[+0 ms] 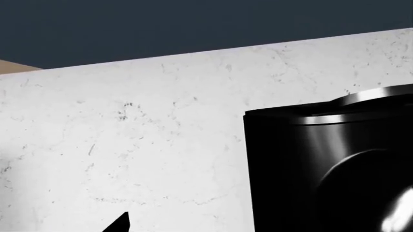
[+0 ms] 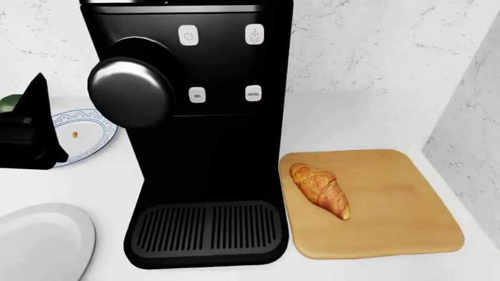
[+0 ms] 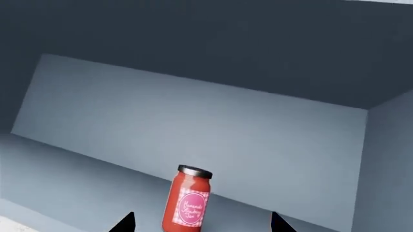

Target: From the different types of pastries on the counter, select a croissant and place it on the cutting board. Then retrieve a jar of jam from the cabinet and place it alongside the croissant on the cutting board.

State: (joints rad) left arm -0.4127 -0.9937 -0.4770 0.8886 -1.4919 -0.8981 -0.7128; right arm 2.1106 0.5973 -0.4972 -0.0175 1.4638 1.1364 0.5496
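The croissant (image 2: 319,190) lies on the board (image 2: 390,205), lower right of my head view, so half is done. The jar (image 3: 187,200) stands in the cabinet between my right hand's (image 3: 201,223) spread tips, apparently ungrasped. Left hand (image 2: 31,132): empty.

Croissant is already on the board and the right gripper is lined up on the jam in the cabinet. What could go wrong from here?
The tall, narrow red jar of jam with a dark lid stands upright between the open right gripper fingertips; an off-centre approach could tip it over.

The golden-brown ridged croissant lies on the left half of the light tan wooden cutting board, so a careless placement could land the jar on it.

The big black coffee machine beside the board could obstruct the descent.
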